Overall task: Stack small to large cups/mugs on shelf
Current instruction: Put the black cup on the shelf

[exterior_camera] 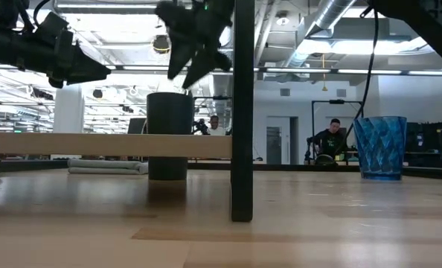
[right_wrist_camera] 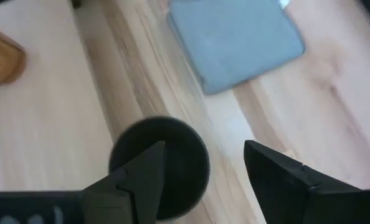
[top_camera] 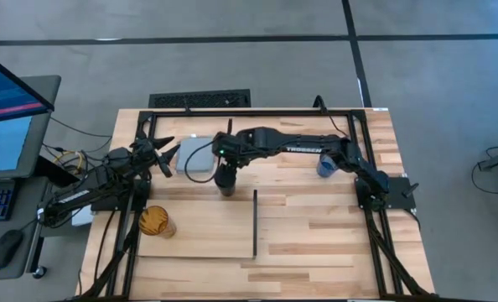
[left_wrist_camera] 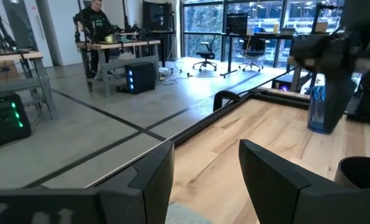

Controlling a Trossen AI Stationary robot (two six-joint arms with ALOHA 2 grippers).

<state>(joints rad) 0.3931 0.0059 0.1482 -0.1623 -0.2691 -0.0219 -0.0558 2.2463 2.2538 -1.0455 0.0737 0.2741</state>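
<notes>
Clearly our right gripper (top_camera: 225,170) hangs open above the black cup (top_camera: 225,184); lifting crookedly could tip it. Our left gripper (top_camera: 167,158) waits open.

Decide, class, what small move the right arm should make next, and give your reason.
Probably lift the right end effector straight up, clear of the black cup. Its fingers stand open above the cup, which sits upright on the table just beyond the shelf edge, so it looks released. The amber cup stands on the shelf; the blue cup waits on the table.
</notes>
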